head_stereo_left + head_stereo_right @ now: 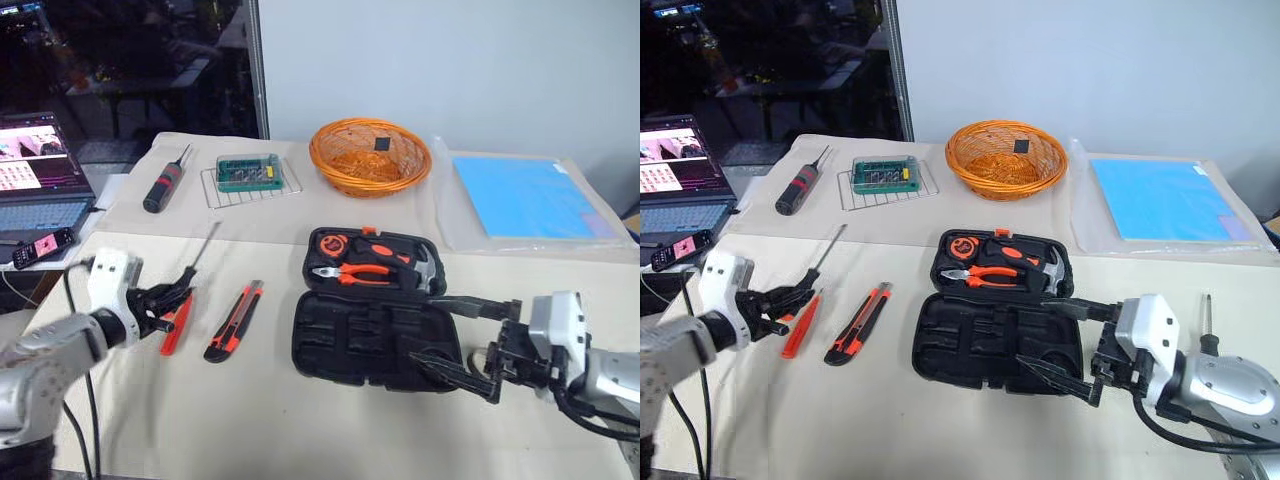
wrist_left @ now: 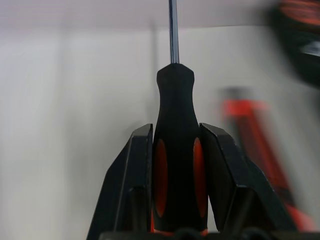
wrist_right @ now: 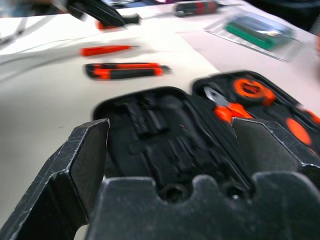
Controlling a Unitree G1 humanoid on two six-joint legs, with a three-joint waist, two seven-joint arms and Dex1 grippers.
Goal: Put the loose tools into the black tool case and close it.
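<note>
A: The left gripper is pinching a slim screwdriver by its orange-and-black handle, one black finger pressed to each flank, the steel shaft running out ahead past the tips. It sits over the left part of the table, beside a second orange screwdriver that lies flat on the cloth.

B: And the right gripper?

A: Spread wide, holding nothing, its fingers over the near right corner of the black tool case. The case lies open mid-table, lid half at the back with pliers and a tape measure already seated, the near half showing bare moulded slots.

B: How will the screwdriver handle?

A: My guess is light and stiff, with a rubbery handle that shouldn't slip. The thick waist of the handle is the sensible place to grip; the thin shaft would likely roll or swing. The utility knife, lying between the screwdrivers and the case, looks flat and slightly heavier, so I'd take it across its narrow sides near the middle.

B: Anything unclear?

A: Which slot suits which tool is hard to read, black on black. From the head views the held screwdriver's handle is hidden inside the fingers, but it clears the cloth.
</note>
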